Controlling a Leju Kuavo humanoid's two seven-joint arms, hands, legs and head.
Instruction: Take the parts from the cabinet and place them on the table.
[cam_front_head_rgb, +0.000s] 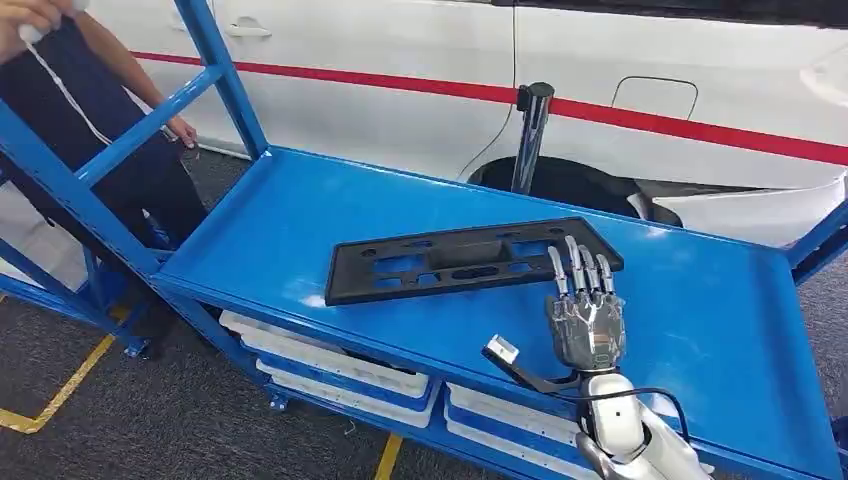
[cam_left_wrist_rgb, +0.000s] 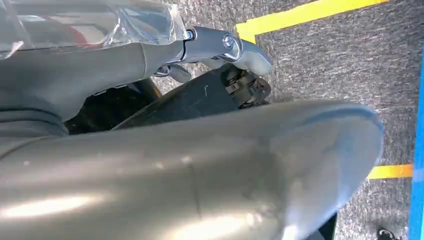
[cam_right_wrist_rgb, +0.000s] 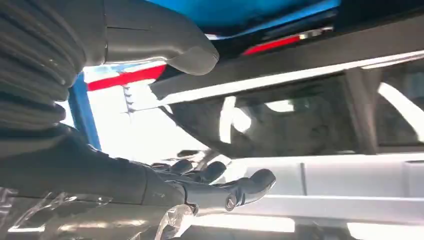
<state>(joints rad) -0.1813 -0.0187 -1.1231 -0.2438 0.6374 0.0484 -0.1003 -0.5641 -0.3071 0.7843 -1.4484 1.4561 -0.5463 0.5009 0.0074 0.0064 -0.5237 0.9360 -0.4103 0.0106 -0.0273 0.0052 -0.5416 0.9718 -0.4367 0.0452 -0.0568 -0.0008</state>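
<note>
Black plastic part (cam_front_head_rgb: 470, 259): long flat panel, rectangular cut-outs along its length, one end slanted, matte surface. Lies flat on blue shelf (cam_front_head_rgb: 300, 220) of cabinet, about middle, long side roughly along front edge. Right hand (cam_front_head_rgb: 585, 300) over part's right end, fingers (cam_front_head_rgb: 572, 262) stretched and apart, tips pointing up, holds nothing. In right wrist view same hand (cam_right_wrist_rgb: 165, 185) before car's dark windows (cam_right_wrist_rgb: 280, 120). Left hand (cam_left_wrist_rgb: 200, 50): grey thumb above floor with yellow lines (cam_left_wrist_rgb: 300, 15); whether fingers are closed, cannot tell. Person (cam_front_head_rgb: 90, 110) stands at shelf's far left corner. White car and red barrier belt behind cabinet.
</note>
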